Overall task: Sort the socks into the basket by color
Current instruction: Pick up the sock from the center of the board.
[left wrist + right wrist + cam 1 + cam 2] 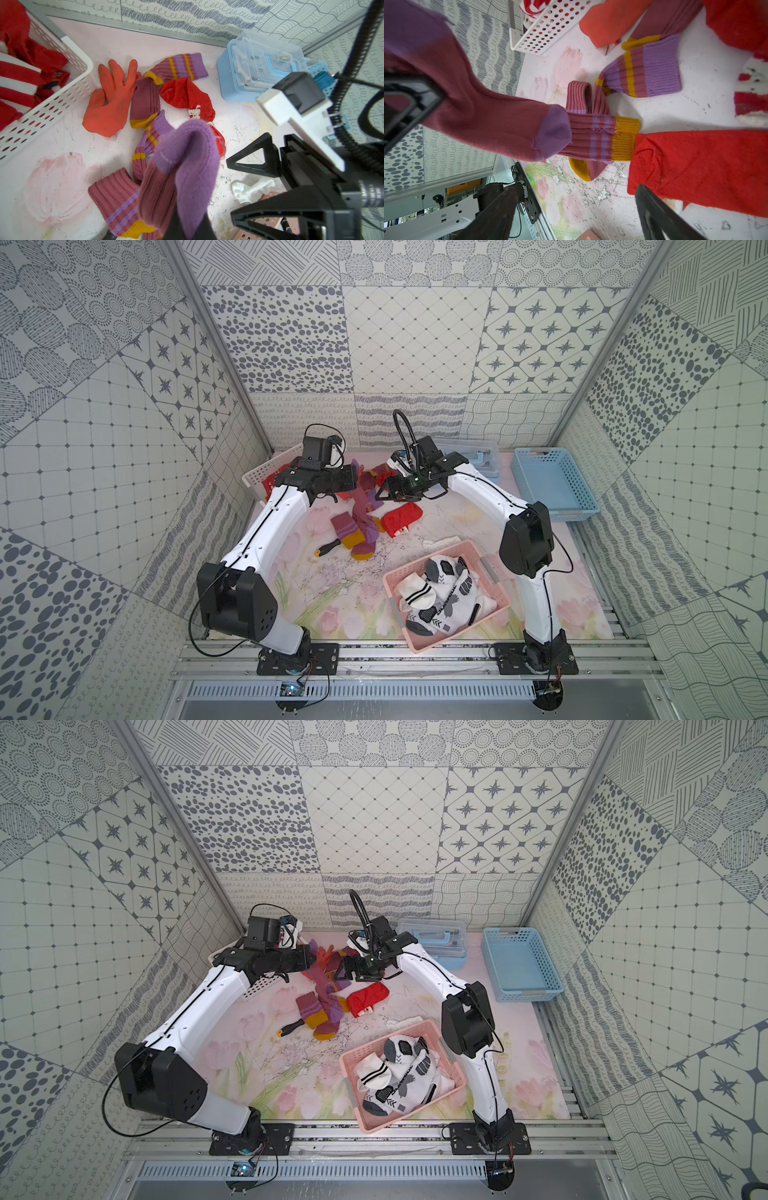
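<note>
Socks lie sorted in part: white ones with black-grey marks (440, 597) fill the pink basket (490, 572), red striped ones (18, 79) sit in the white basket (68, 68). The left gripper (187, 226) is clamped on a purple sock (178, 170) — lifted, its cuff trailing onto the mat among other purple socks (353, 531). The right gripper (527, 158) hangs with jaws spread wide beside that sock, above a red sock (699, 170) — grasping nothing. The blue basket (582, 506) stands well apart.
</note>
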Robot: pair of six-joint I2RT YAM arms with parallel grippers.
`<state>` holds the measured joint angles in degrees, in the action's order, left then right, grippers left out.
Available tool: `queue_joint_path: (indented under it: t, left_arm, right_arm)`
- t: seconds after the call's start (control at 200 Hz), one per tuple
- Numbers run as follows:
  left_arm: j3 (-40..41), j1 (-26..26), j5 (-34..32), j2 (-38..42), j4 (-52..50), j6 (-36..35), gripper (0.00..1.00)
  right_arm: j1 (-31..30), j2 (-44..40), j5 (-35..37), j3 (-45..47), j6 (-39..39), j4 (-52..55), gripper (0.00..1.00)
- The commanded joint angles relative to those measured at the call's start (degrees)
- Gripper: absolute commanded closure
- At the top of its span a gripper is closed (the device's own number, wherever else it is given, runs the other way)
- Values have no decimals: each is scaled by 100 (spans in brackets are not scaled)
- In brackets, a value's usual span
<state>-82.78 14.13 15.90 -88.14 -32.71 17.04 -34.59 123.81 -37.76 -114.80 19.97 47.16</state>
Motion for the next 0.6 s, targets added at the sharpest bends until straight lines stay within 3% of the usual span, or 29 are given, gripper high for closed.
queue_joint_path:
  t: [0.0,0.3,0.515,0.595]
  left_arm:
    - [-335,180,177,-309,-42,150,100]
    - [-629,265,255,-604,-144,199,100]
    - [-764,283,333,-695,-198,221,100]
    - [-788,287,361,-729,-201,245,100]
  right_arm:
    - [-69,-208,-95,276,-95,-617,7]
    - [-193,-454,-279,1216,96,-2235,5]
    - [-297,-369,-182,1203,436,-3026,7]
    - [-409,-227,-105,944,422,-3072,12]
